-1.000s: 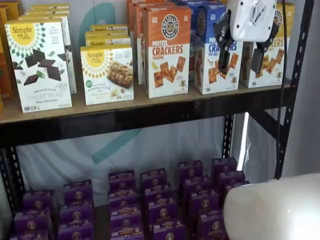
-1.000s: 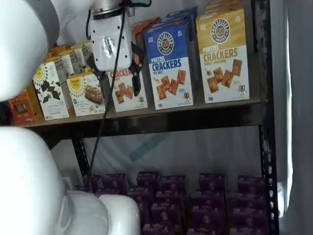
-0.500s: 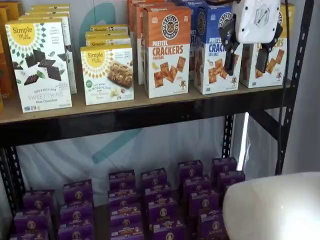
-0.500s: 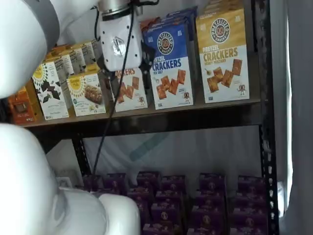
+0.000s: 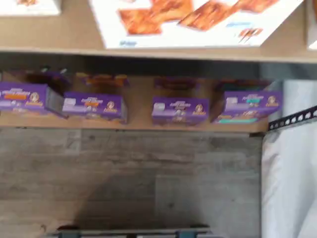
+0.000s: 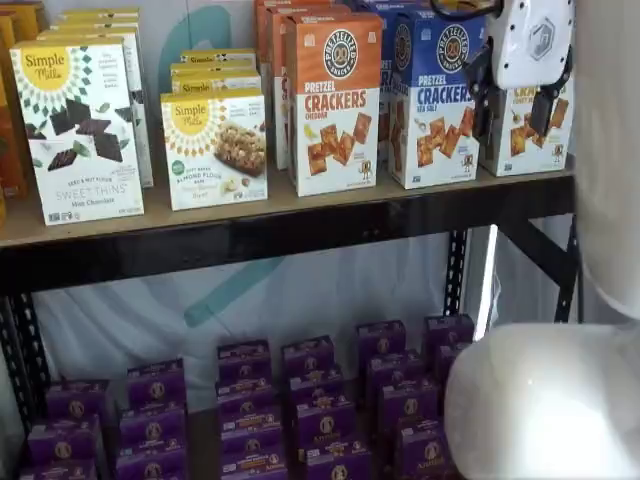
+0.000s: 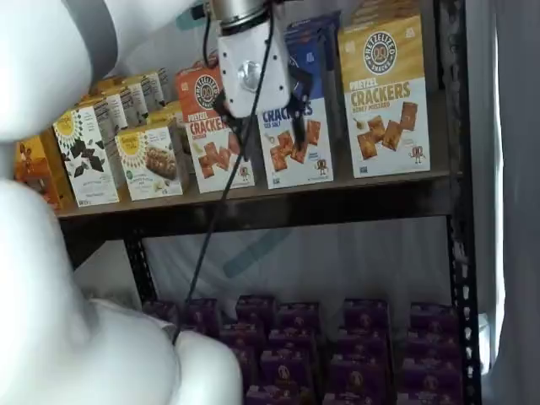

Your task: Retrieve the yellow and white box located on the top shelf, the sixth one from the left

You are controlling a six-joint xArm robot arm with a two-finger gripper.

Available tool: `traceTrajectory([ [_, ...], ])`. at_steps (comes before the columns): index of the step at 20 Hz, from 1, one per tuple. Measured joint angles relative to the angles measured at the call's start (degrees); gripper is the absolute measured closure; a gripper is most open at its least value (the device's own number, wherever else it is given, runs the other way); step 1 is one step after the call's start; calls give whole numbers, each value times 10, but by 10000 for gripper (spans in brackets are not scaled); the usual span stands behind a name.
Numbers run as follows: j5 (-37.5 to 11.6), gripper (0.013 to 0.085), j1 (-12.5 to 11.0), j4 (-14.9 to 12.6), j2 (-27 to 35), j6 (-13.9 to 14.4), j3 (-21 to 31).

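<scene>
1. Two black fingers of the gripper (image 6: 517, 108) were seen hanging below its white body with a plain gap between them; the hand was spread wide and nothing was held in it.
2. The yellow and white box (image 7: 386, 94) was found upright at the right-hand end of the top shelf (image 7: 278, 207), just beside the blue cracker box (image 7: 297, 105) and close to the black upright.
3. In one shelf view the gripper (image 7: 261, 114) was placed in front of the blue cracker box, with the target box lying to the camera's right of it, at about the same height. A further sideways travel toward that end of the shelf was judged necessary before any approach.
4. The box's long axis was vertical and its broad printed face was turned outward; a grasp across its narrow width was judged the likely requirement.
5. In the other shelf view the yellow and white box (image 6: 552, 135) was largely hidden behind the gripper body, so the sideways offset could not be read there.
6. The wrist view showed only the lower white part of a cracker box, the shelf board, and purple boxes (image 5: 181, 109) on the lower level; no fingers were visible in it.
</scene>
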Motion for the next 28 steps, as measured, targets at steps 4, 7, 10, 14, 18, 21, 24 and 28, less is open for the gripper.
traceTrajectory([
  [4,-30,130,-43,2,34,-42,-18],
  [7,-47,130,-66,0,59,-65,-33],
  [10,-77,130,-88,0,79,-86,-43],
  [14,-100,130,-104,7,97,-101,-53],
  [18,-123,130,-107,-12,102,-102,-54],
  [21,-121,130,-126,3,112,-119,-68],
  [24,-122,130,-144,17,118,-136,-81],
  [28,-117,130,-167,39,123,-157,-100],
])
